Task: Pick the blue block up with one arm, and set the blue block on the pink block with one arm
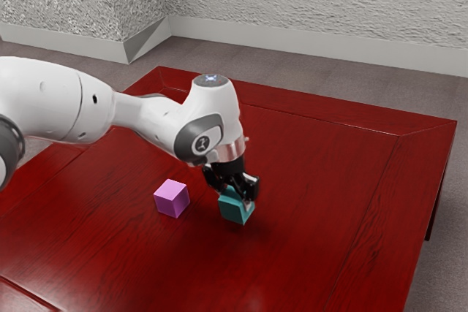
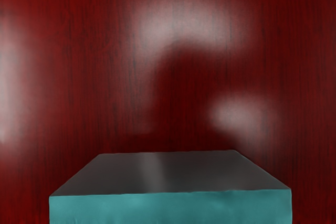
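Contact on the small teal-tinted blue block [image 1: 235,212]: it sits on the glossy dark-red wooden table [image 1: 351,180], toward the middle of the top, and the black two-finger gripper [image 1: 238,196] is right down over it, fingers [image 1: 251,186] drawn in narrow and pressed against two opposite sides near its upper edge, so I read that as a grasp on the cube. Whether the cube is clear of the wood or resting on it, I can't tell from the side. In the wrist view the blue block [image 2: 170,205] looms directly under the hand, grey-lit top face and teal front face, with the red table [image 2: 79,77] beyond it. Just beside it, toward the exterior view's left, stands the small pink-purple cube, the pink block [image 1: 172,198], apart from the blue one and untouched. The white jointed arm [image 1: 73,107] reaches in from the exterior view's left. Now the danger: the pink block is so near that a low sideways carry could knock it away. The grip looks high on the cube, so a quick lift might let it slip or twist. An off-centre or skewed release could leave it tipping off.
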Tool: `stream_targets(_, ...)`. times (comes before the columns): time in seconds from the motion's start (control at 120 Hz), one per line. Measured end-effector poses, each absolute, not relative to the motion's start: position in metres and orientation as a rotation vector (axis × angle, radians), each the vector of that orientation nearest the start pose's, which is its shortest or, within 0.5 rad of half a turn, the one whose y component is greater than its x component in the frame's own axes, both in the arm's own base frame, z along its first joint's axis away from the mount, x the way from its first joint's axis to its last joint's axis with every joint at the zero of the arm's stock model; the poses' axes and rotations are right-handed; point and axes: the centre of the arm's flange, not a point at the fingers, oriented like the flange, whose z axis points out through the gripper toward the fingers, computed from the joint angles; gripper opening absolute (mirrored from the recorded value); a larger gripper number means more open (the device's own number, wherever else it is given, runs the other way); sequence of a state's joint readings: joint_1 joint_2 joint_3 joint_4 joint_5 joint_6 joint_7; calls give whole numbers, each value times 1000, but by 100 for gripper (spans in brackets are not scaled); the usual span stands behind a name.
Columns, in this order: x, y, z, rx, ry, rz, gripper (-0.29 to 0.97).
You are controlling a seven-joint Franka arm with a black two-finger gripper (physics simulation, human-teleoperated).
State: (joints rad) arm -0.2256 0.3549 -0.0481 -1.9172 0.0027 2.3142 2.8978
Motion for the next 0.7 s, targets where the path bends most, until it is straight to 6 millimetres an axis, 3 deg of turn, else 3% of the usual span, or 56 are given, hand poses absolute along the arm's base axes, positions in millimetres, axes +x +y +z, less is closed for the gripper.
stream_targets(0.142,590,-139,337,-15,3094,-16,36)
stream_targets(0.333,591,-89,368,-135,3064,14,35)
stream_targets(0.508,589,-60,382,-201,3068,42,36)
stream_targets(0.7,570,-37,380,-223,3106,97,36)
